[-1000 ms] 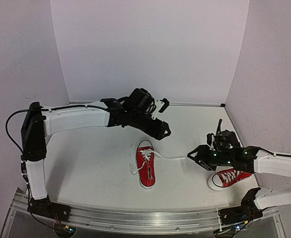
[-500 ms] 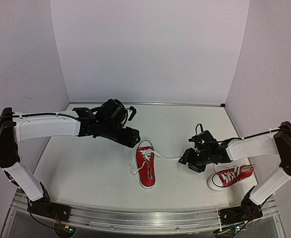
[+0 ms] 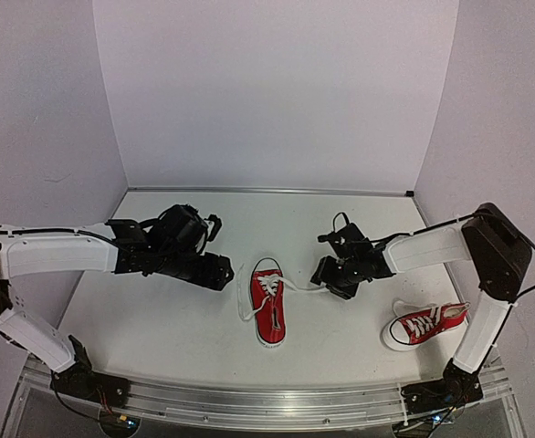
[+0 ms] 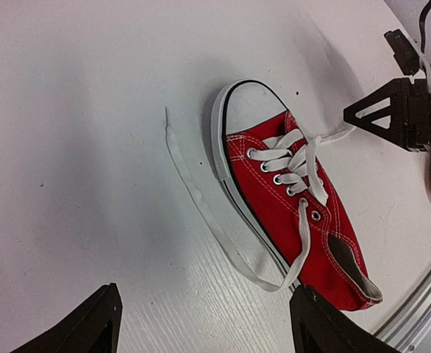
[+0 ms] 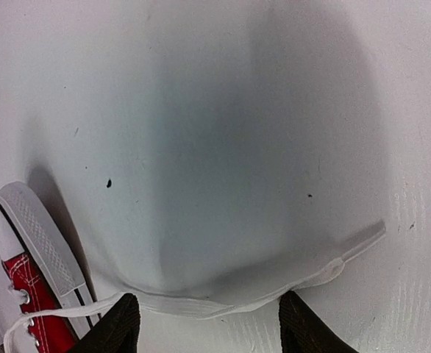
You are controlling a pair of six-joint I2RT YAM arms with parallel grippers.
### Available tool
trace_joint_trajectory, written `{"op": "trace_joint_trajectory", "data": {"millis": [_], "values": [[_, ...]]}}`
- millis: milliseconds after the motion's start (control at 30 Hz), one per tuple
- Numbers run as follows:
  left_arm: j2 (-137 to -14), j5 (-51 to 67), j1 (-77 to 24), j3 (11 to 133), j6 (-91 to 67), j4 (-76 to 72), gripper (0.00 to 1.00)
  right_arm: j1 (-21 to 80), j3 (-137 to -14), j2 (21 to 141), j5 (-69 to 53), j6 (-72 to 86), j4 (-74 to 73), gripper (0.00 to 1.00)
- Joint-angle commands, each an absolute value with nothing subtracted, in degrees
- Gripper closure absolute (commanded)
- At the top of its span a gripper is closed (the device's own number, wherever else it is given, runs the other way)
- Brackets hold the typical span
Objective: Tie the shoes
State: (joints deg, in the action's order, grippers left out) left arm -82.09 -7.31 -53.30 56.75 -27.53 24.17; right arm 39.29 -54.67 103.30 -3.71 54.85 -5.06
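Note:
One red shoe [image 3: 267, 302] with a white toe cap lies mid-table, untied. One white lace [image 4: 198, 198] trails off its left side. The other lace [image 5: 239, 302] runs right along the table. The second red shoe [image 3: 423, 324] lies near the right front. My left gripper [image 3: 218, 271] is open and empty, low over the table just left of the middle shoe [image 4: 293, 202]. My right gripper [image 3: 326, 274] is open just right of that shoe, and the right lace lies on the table between its fingertips [image 5: 118, 324].
White walls close the table at the back and both sides. A metal rail [image 3: 267, 401] runs along the front edge. The right gripper also shows in the left wrist view [image 4: 401, 118], beyond the shoe's toe.
My left gripper has swung left and nearer, down to the middle shoe's left side. My right gripper has moved left, away from the second shoe, over the right lace.

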Motion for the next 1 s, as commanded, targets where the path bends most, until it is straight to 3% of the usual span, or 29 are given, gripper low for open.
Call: {"op": "trace_joint_trajectory", "data": {"millis": [0,133,400,533,767,967], "values": [[-77.36,-9.37,-53.53,54.52,-30.15,22.25,0.18,39.44,-59.10,107.36,2.75,54.56,-14.15,0.38],[-75.64,-10.91,-53.53,54.04,-30.02,23.05,0.18,39.46,-63.78,111.57,5.97,51.55,-20.16,0.39],[-73.73,-12.43,-53.61,51.56,-30.62,23.37,0.18,39.45,-66.21,115.91,12.09,46.27,-25.45,0.53],[-72.70,-12.04,-53.61,49.11,-31.12,22.80,0.18,39.40,-67.70,118.43,11.32,45.70,-25.87,0.64],[-78.72,-11.00,-53.58,47.93,-28.17,20.69,0.26,39.46,-66.73,117.72,6.91,45.45,-25.32,1.00],[-85.20,-10.84,-52.71,51.42,-25.91,18.51,0.31,39.44,-63.00,108.32,7.71,45.25,-24.73,1.00]]}}
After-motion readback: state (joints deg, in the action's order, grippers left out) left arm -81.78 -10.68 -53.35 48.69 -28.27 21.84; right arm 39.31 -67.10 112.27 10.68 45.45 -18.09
